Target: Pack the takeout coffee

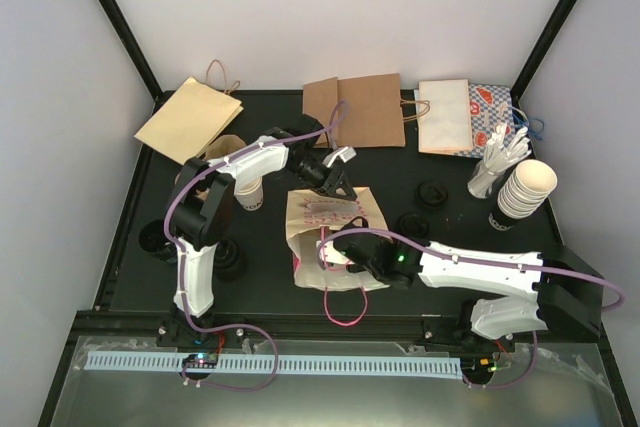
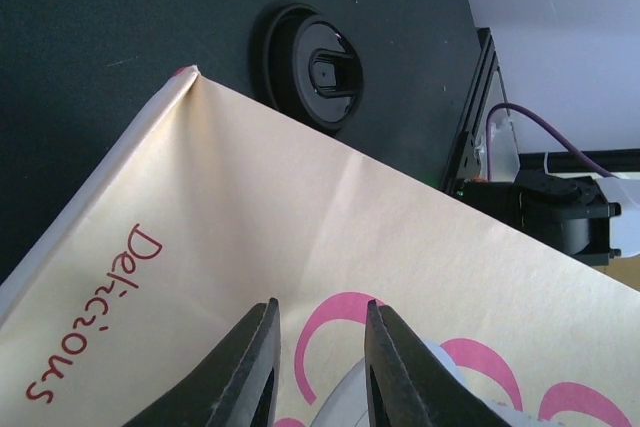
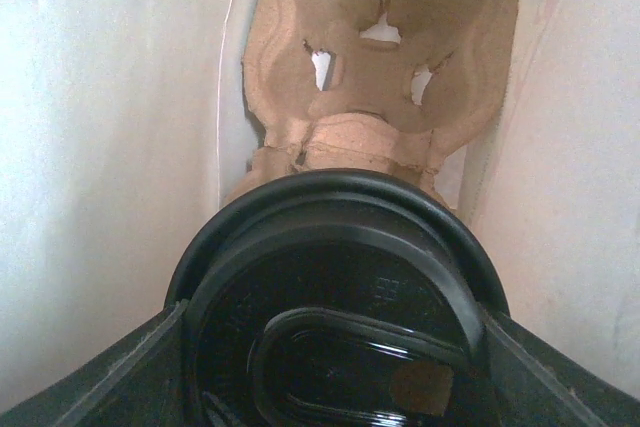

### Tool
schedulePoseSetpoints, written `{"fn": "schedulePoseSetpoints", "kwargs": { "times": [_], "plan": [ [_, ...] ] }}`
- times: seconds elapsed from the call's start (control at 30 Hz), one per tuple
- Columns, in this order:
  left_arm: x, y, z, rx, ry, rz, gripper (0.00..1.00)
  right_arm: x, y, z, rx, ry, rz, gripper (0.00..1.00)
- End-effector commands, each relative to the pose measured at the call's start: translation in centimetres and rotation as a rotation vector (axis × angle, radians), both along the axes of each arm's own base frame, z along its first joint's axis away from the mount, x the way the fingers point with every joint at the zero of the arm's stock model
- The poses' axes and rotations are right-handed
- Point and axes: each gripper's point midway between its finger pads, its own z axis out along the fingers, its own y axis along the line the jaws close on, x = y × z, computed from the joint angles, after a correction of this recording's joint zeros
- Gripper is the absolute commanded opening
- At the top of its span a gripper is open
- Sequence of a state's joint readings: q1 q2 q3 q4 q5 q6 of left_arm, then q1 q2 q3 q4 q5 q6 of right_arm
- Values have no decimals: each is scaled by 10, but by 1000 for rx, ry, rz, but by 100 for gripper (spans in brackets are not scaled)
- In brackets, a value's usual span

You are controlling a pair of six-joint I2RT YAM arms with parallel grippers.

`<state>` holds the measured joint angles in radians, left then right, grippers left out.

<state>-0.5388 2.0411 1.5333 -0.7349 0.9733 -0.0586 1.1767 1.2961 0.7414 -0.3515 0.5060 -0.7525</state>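
A cream paper bag (image 1: 335, 209) with red print and pink handles lies flat mid-table, its mouth toward the arms. My right gripper (image 1: 335, 252) reaches into that mouth. In the right wrist view my right gripper (image 3: 325, 332) is shut on the takeout coffee (image 3: 330, 247). Only its black lid shows between the fingers (image 3: 130, 372), and the cup wall is hidden. A brown cardboard cup carrier (image 3: 380, 67) sits deeper in the bag. My left gripper (image 1: 338, 179) hovers at the bag's far end. In the left wrist view my left gripper (image 2: 320, 302) stands narrowly open over the bag (image 2: 300, 207) with nothing between its fingers.
A white cup with dark print (image 1: 250, 194) stands behind the left arm. Black lids (image 1: 432, 194) (image 2: 315, 67) lie on the mat. A stack of cream cups (image 1: 525, 187) and a holder of stirrers (image 1: 490, 167) stand at the right. Flat paper bags (image 1: 190, 119) lie along the back.
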Motion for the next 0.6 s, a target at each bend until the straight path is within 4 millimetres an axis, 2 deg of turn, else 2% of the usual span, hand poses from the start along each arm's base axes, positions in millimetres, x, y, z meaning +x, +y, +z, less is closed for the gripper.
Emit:
{"fn": "schedulePoseSetpoints", "kwargs": {
  "times": [0.0,0.17,0.33,0.57],
  "plan": [
    [-22,-2,10,1,37,-42,25,-3,-20,-27,-59,94,-75,47],
    [-22,-2,10,1,38,-43,25,-2,-21,-29,-51,124,-99,47],
    [-22,-3,10,1,38,-44,25,-4,-36,-40,-149,95,-63,47],
    [-22,-4,12,-1,35,-45,25,-2,-38,-38,-168,84,-57,47]
  ]
}}
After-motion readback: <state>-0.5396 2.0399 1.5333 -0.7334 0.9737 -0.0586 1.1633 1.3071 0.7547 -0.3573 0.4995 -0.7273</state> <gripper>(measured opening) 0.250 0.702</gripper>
